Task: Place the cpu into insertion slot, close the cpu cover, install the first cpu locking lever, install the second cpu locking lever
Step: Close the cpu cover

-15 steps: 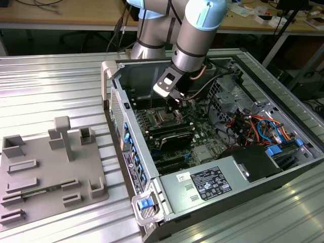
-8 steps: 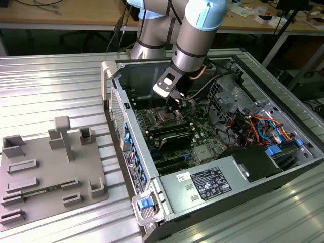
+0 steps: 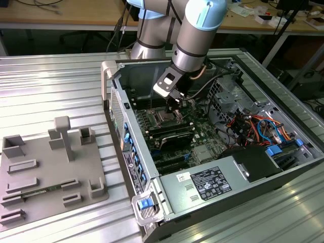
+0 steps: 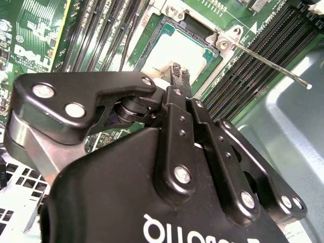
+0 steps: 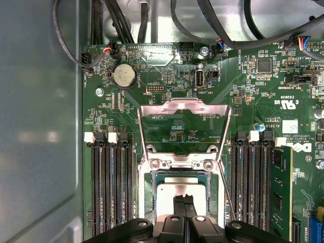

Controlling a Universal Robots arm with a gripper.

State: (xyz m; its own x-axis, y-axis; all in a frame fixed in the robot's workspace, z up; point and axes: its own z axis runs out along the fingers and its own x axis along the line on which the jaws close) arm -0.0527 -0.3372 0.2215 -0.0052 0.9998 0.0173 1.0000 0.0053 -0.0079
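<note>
**STATUS: CHIP SEATED, COVER AND LEVERS OPEN**

The cpu [image 5: 164, 200] lies flat in the insertion slot [image 5: 148, 192], silver top facing up, so I judge step one complete. My gripper [image 5: 184, 202] is directly over the chip. My jaws are together with nothing between them, and the tips are at or just above the metal top.

The cpu cover [image 5: 185, 107] stands raised on its hinge, clear of the slot, so it is not yet closed. In the second wrist view, one locking lever [image 4: 273, 66] juts out free beside the slot, unlatched. Both lever steps remain open.

The green motherboard [image 5: 167, 76] surrounds the slot.
</note>
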